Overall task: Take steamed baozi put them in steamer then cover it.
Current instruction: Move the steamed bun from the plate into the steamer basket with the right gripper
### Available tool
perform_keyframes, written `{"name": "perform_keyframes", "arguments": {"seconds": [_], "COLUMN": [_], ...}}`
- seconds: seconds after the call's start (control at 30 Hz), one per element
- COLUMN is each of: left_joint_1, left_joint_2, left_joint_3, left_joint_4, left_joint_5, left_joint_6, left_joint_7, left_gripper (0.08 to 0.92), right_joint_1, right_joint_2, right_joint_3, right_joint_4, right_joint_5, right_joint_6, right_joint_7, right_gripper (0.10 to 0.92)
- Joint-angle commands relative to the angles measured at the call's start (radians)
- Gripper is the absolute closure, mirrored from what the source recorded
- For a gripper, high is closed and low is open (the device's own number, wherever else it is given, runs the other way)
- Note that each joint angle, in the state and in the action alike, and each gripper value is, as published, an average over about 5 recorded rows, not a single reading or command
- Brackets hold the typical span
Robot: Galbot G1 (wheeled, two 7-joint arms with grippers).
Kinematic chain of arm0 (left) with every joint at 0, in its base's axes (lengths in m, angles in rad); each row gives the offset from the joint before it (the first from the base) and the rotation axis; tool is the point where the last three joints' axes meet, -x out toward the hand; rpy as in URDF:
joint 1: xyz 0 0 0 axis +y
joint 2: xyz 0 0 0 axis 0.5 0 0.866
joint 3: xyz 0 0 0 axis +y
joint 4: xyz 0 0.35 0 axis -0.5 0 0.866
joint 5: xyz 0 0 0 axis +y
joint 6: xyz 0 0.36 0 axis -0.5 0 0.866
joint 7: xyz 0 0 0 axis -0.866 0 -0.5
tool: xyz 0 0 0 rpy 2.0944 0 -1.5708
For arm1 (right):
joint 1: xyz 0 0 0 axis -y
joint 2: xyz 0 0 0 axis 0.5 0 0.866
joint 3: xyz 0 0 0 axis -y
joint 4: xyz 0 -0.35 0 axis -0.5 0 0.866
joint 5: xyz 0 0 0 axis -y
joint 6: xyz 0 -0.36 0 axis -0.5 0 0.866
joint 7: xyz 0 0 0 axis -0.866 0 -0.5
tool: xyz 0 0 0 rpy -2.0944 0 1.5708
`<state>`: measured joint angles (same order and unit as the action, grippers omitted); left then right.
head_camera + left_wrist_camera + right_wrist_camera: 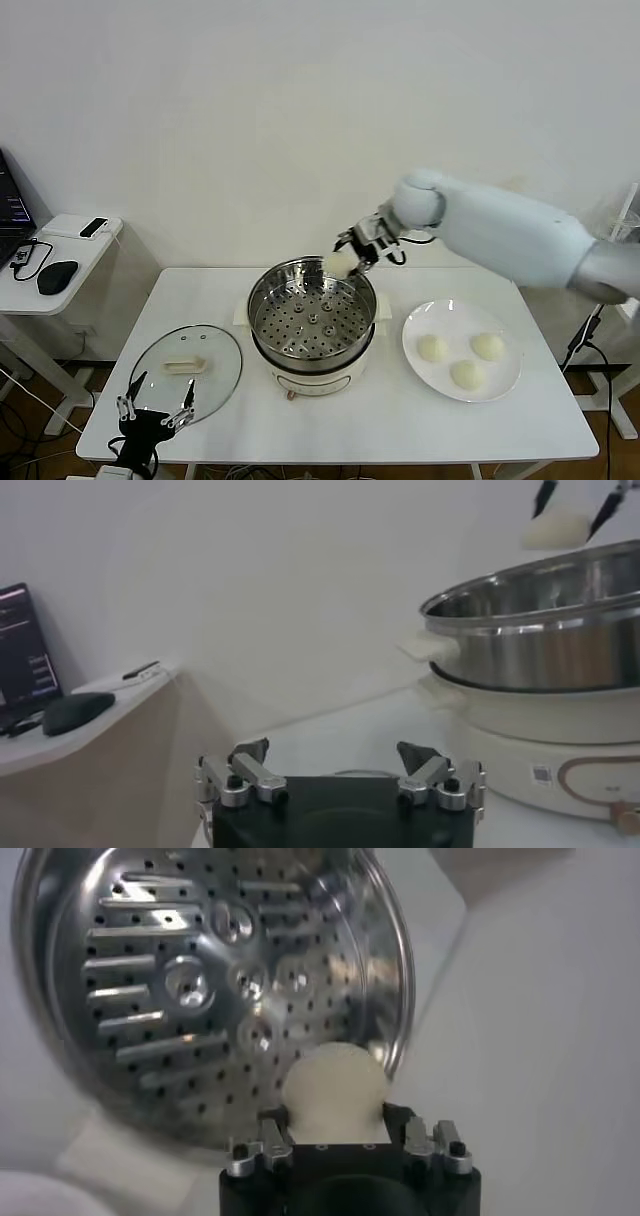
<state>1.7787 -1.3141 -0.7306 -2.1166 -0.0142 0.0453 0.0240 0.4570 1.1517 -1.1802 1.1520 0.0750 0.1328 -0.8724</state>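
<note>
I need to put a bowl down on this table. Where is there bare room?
Bare tabletop lies in front of the steamer, between the cover and the plate. The back corners are free too. Around the steamer's rear rim it is crowded, where the right gripper holds a baozi.

Plain white wall [300, 100] behind; white worktop [400, 420] centre; side desk [60, 260] to the robot's left carrying a black mouse [57, 276].

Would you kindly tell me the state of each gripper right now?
Left gripper: open, holding nothing, by the cover.
Right gripper: shut on a baozi over the steamer.
</note>
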Motion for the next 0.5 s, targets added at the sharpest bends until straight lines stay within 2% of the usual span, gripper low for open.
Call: {"name": "perform_keyframes", "arguments": {"seconds": [0.03, 0.33, 0.5], "left_joint_1": [0.003, 0.004, 0.004], "left_joint_2": [0.003, 0.004, 0.006], "left_joint_3": [-0.020, -0.025, -0.030], "left_joint_4": [-0.003, -0.008, -0.010], "left_joint_5": [-0.008, -0.012, -0.014], "left_joint_6": [-0.001, 0.000, 0.000], "left_joint_7": [0.001, 0.002, 0.002], "left_gripper": [0.177, 0.177, 0.177], "right_joint_1": [-0.040, -0.083, -0.090], "right_joint_2": [0.177, 0.228, 0.240], "right_joint_3": [-0.041, -0.013, -0.006], "right_joint_4": [-0.177, -0.300, -0.324], "right_joint_5": [-0.169, -0.334, -0.362], "right_joint_6": [0.228, 0.331, 0.351], "right_joint_7": [0.028, 0.057, 0.067], "right_gripper": [0.423, 0.423, 0.423]}}
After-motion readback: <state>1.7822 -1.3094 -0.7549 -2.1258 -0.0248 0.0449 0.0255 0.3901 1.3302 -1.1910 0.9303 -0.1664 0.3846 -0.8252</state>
